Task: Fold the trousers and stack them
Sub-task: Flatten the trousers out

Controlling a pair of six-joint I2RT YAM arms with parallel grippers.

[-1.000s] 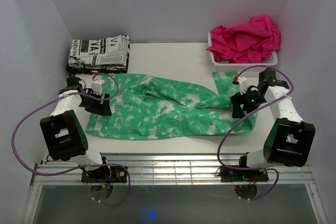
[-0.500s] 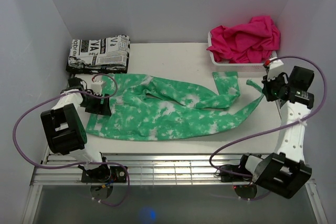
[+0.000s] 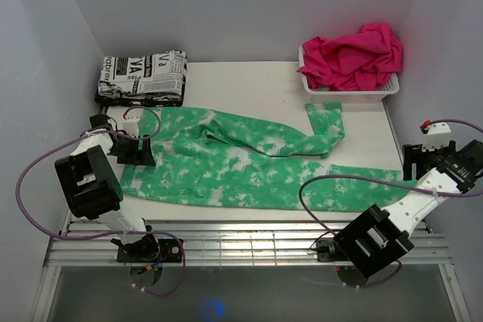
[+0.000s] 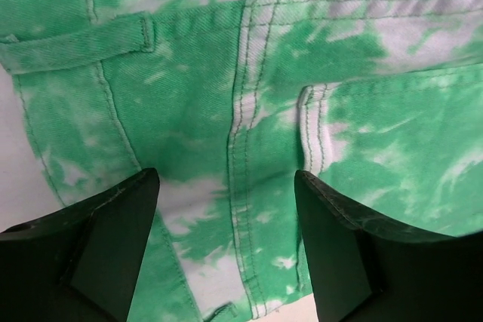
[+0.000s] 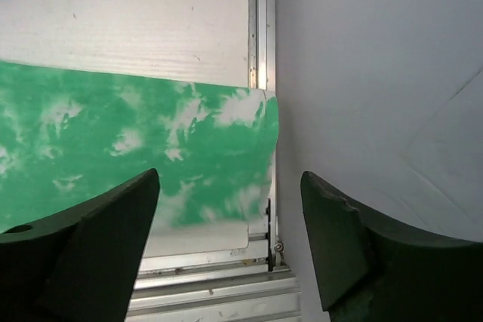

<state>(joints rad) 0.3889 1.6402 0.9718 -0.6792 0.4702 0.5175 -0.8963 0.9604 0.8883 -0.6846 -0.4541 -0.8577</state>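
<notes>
The mint-green, white-blotched trousers (image 3: 234,167) lie spread across the table, waist to the left. One leg runs along the near side to the right edge (image 3: 377,192); the other bends back toward the basket (image 3: 326,124). My left gripper (image 3: 142,154) hovers open over the waist, its fingers (image 4: 83,254) either side of a stitched seam (image 4: 241,186). By the right wall my right gripper (image 3: 417,164) stands open and empty, above the end of the near leg (image 5: 189,148).
A folded black-and-white newsprint cloth (image 3: 143,77) sits at the back left. A white basket (image 3: 347,94) at the back right holds a hot-pink cloth (image 3: 355,54). The right wall (image 5: 377,73) is close beside my right gripper, and a metal rail (image 5: 211,292) runs along the near edge.
My right gripper pulled the near leg out to the right, let it go and swung to the right wall. The leg now lies straight. The left gripper shifted slightly left.
</notes>
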